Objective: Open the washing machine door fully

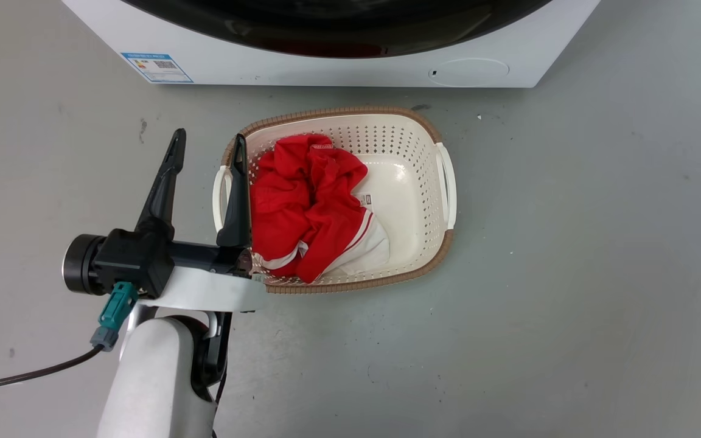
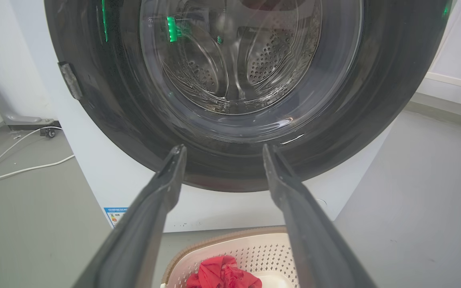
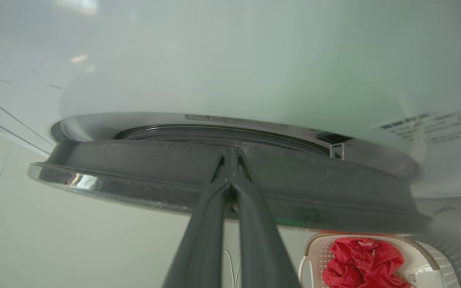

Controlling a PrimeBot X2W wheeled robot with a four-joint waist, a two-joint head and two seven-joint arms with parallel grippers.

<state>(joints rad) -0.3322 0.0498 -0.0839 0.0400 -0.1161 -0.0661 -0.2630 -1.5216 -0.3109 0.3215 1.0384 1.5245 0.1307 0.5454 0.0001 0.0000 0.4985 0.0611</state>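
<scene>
Opening is barely under way: the washing machine door (image 3: 114, 160), on the far side, looks at most cracked, with the right gripper (image 3: 230, 160) pinched narrow, tips at its rim. The left gripper (image 1: 209, 135) hangs wide over the laundry basket (image 1: 442, 243); nearly the whole swing is left.

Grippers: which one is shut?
The right gripper: closed tight, tips at the rim of the door. The left gripper is spread wide open.
</scene>
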